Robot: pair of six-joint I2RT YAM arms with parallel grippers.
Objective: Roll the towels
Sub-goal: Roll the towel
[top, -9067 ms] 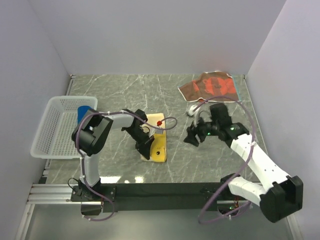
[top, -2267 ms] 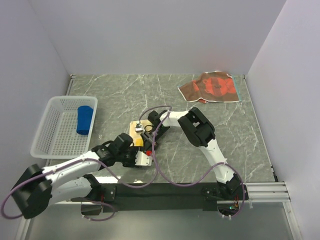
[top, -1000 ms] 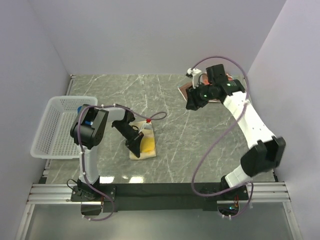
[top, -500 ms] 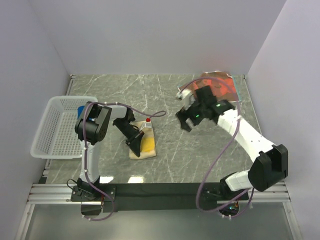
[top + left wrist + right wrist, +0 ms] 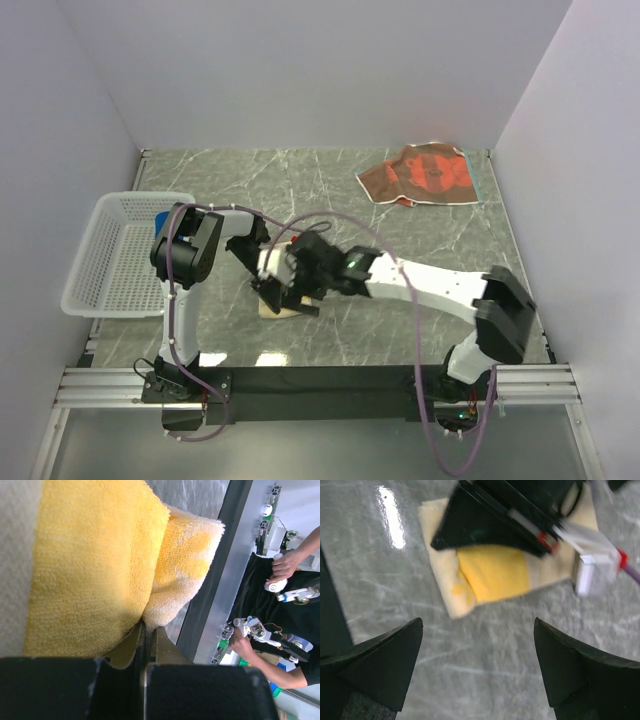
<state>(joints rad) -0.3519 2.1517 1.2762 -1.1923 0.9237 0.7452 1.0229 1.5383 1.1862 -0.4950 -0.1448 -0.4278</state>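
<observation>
While left claw (image 5: 146, 632) (shut) rests on yellow towel (image 5: 90, 555), right claw (image 5: 477, 623) gapes empty above marbled table (image 5: 450, 235)

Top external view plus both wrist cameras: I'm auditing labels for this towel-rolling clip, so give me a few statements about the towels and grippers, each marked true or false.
1. The right gripper has its jaws wide open. True.
2. The brown-and-orange towel is rolled up. False: it lies spread flat, at the far right in the top view.
3. The blue towel sits in the white basket. True.
4. The right gripper holds the yellow towel. False: it hovers above that towel, empty; the left gripper is the one shut on the towel's edge.
</observation>
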